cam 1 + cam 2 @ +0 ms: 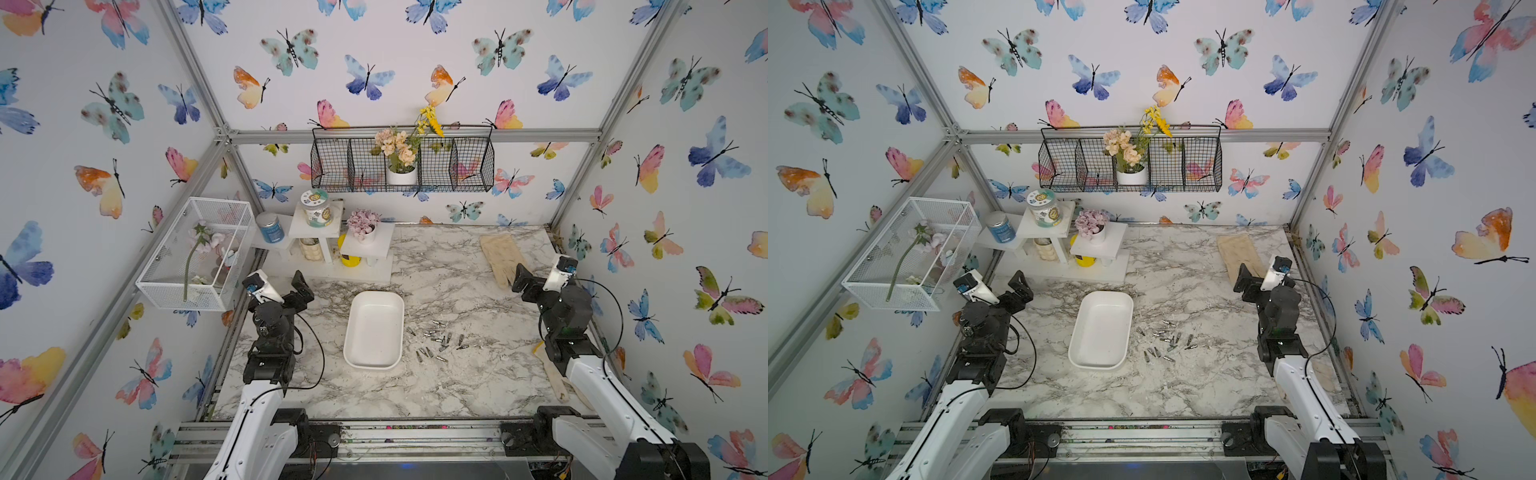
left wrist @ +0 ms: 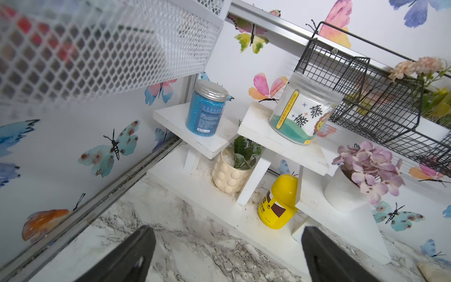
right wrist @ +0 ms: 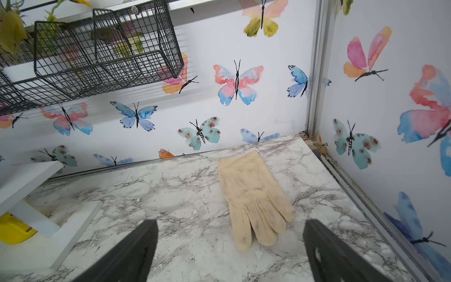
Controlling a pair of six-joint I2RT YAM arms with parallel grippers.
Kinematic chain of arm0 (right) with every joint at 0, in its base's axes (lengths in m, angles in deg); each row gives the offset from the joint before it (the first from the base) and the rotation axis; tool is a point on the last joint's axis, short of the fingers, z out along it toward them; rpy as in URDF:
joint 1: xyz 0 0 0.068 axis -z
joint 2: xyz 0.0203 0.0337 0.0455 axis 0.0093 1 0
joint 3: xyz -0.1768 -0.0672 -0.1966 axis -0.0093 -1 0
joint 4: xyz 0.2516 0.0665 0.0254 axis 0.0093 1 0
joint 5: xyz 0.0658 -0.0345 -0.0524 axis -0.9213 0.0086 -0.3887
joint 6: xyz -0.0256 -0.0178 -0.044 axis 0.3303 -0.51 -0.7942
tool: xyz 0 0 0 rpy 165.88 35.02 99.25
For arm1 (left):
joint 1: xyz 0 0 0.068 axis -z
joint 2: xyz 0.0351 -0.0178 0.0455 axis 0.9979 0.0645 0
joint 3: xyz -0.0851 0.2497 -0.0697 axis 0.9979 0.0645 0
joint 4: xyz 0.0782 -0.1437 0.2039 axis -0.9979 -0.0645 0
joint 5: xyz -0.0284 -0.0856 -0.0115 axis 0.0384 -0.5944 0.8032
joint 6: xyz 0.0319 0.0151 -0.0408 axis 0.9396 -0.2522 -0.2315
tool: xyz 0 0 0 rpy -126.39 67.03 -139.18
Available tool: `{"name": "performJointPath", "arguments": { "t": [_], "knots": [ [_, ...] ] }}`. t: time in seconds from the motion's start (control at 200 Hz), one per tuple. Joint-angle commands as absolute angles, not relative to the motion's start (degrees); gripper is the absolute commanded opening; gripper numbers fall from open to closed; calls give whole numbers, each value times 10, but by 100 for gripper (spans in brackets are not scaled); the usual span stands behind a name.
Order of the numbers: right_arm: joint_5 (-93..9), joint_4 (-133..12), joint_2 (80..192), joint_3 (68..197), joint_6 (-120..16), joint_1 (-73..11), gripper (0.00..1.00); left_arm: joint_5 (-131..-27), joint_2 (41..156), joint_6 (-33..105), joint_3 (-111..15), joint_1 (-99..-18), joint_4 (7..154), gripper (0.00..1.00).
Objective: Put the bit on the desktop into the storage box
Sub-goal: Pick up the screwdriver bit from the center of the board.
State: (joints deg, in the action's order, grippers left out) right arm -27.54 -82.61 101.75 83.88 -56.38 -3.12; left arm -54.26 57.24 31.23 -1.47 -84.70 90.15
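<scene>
Several small metal bits [image 1: 436, 338] [image 1: 1167, 338] lie scattered on the marble desktop [image 1: 457, 386], just right of the storage box [image 1: 374, 332] [image 1: 1101, 330]. The white tub stands empty at mid-table in both top views. My left gripper [image 1: 301, 286] [image 2: 225, 229] is open at the back left, raised, aimed at the white shelf, well away from the bits. My right gripper [image 1: 521, 276] [image 3: 230, 223] is open at the back right, above the fingers of a beige glove [image 3: 251, 200], with nothing between its jaws. Neither wrist view shows the bits or the box.
A white stepped shelf [image 1: 328, 232] with jars, plant pots and a yellow bottle [image 2: 278, 202] fills the back left. A white wire cage [image 1: 195, 253] hangs on the left wall, a black wire basket [image 1: 403, 160] on the back wall. The glove [image 1: 500, 257] lies back right.
</scene>
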Motion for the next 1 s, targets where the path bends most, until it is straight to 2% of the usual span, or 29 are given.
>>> {"name": "performJointPath", "arguments": {
  "t": [0.0,0.1,0.25,0.631,0.721,0.846,0.996],
  "knots": [
    [-291,-747,994,855,-525,-29,99,-539,557,250,-45,-846,771,99],
    [-313,-707,1001,887,-516,-29,99,-536,557,227,-60,-846,724,99],
    [-349,-622,1030,951,-505,-30,99,-590,555,226,-70,-846,698,99],
    [-576,-532,1119,1023,-474,-29,99,-785,607,242,-108,-831,624,99],
    [-613,-515,1132,1029,-473,-30,98,-792,615,240,-113,-799,602,99],
    [-658,-510,1138,1023,-476,-37,98,-764,636,224,-119,-707,581,99],
    [-627,-460,1159,1039,-505,-112,99,-703,658,198,-126,-613,557,99]
  ]
}}
